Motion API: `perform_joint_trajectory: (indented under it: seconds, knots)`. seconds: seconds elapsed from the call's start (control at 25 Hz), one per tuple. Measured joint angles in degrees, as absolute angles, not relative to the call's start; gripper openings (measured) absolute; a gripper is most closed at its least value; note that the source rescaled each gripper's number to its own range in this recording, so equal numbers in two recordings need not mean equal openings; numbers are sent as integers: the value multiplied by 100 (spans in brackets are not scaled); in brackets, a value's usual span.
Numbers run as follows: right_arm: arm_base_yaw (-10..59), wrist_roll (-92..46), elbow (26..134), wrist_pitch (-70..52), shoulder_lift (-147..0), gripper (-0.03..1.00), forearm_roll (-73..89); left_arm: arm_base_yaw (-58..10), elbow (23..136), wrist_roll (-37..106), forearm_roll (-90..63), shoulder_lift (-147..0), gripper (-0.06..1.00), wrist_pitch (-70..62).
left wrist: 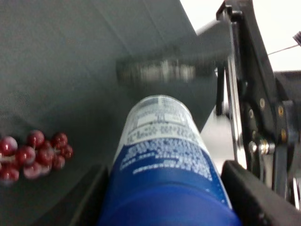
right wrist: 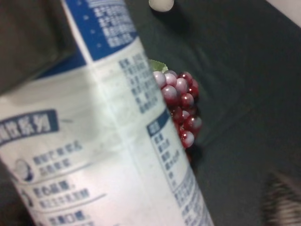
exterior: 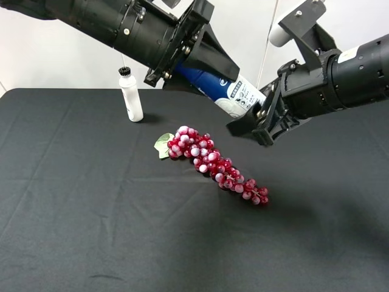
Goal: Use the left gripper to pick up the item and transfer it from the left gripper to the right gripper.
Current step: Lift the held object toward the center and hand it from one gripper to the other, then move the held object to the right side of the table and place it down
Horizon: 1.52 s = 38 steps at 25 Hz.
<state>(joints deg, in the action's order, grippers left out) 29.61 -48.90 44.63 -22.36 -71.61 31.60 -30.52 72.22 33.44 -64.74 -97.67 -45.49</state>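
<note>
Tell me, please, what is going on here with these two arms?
A handover looks to be in progress. The left end effector is clamped on the blue end of the canister, holding it tilted in the air above the black table. The canister's white end reaches the right end effector; that one has not yet closed on it. A bunch of red grapes lies on the table below, and a slim white bottle stands further back.

The blue-shouldered, white-labelled canister (exterior: 234,92) is held tilted in midair.
</note>
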Motion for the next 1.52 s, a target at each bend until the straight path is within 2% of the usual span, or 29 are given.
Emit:
perform_joint_trajectory:
  seconds: [0.04,0.08,0.52,0.56,0.6,0.64,0.68,0.72,0.84,1.0,1.24,1.52]
  knots:
    - [2976,-4996,4468,-2251,-7161,20,3135,-3052,7231,3351,-6482,-9767,0,-4514]
    - [2984,-5010,4475,-2278,-7161,23,3130,-3052,7231,3351,-6482,-9767,0,-4507]
    - [2984,-5031,4475,-2238,-7161,22,3109,-3064,7231,3362,-6482,-9767,0,-4398]
    - [2984,-5031,4475,-2238,-7161,22,3109,-3064,7231,3362,-6482,-9767,4,-4381]
    - [2984,-5006,4475,-2238,-7161,16,3125,-3064,7231,3350,-6534,-9767,17,-4325]
    - [2984,-4957,4475,-2249,-7161,0,3130,-3064,7244,3329,-6574,-9760,40,-4273]
    - [2976,-4960,4475,-2249,-7174,3,3130,-3064,7244,3324,-6598,-9755,63,-4265]
    - [2976,-4949,4475,-2249,-7180,5,3130,-3057,7248,3308,-6621,-9755,77,-4268]
    - [2976,-4948,4475,-2256,-7187,5,3130,-3032,7248,3308,-6623,-9740,94,-4337]
    - [2976,-4948,4475,-2256,-7187,5,3130,-2894,7248,3302,-6616,-9497,99,-4453]
    - [2976,-4931,4475,-2235,-7187,5,3148,-2537,7248,2986,-6081,-8713,100,-4817]
    - [2976,-4930,4475,-2249,-7187,5,3136,-2082,7250,1784,-4208,-7182,100,-5483]
